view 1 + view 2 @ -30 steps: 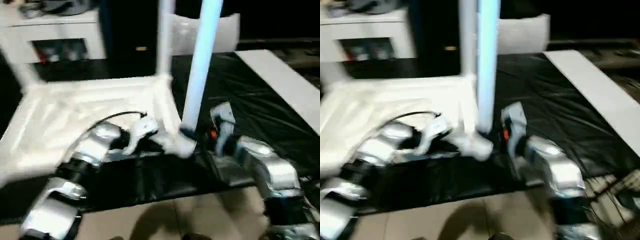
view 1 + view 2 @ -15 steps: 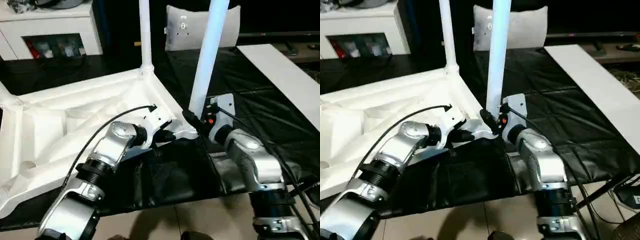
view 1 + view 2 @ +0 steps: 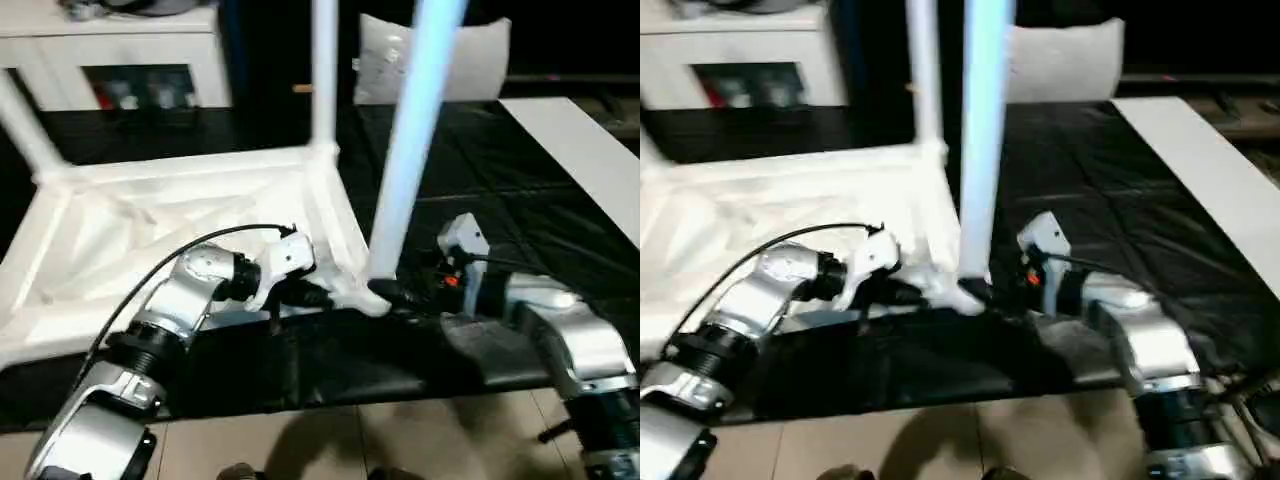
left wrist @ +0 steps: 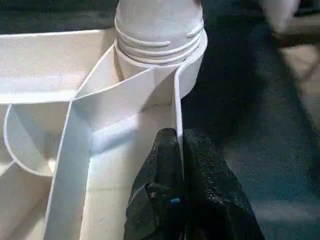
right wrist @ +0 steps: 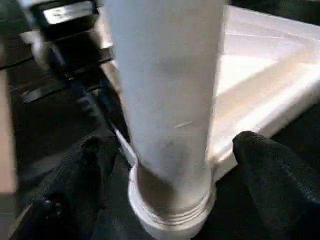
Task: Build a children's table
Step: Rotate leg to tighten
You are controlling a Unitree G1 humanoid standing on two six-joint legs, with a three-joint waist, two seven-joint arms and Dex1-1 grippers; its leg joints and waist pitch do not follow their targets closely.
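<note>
The children's table lies upside down on the black mat, its ribbed white top (image 3: 150, 210) facing up. Three white legs stand in corner sockets: one at the near right corner (image 3: 410, 150), one behind it (image 3: 323, 70), one at the far left (image 3: 25, 125). My left gripper (image 4: 176, 145) is shut on the thin rim wall of the top, just beside the near right socket (image 4: 160, 45). My right gripper (image 5: 170, 150) stands open around the base of the near right leg (image 5: 165, 90), one black finger (image 5: 85, 170) on each side, a gap showing at the other finger (image 5: 270, 170).
A white cabinet (image 3: 120, 40) stands at the back left and a white cushion-like panel (image 3: 470, 55) at the back. A flat white board (image 3: 585, 150) lies on the mat at the right. Tiled floor (image 3: 350, 440) runs along the mat's front edge.
The right gripper's fingers have spread apart from the leg's base. The left gripper stays clamped on the rim. The head camera has shifted, so the whole picture moves.
</note>
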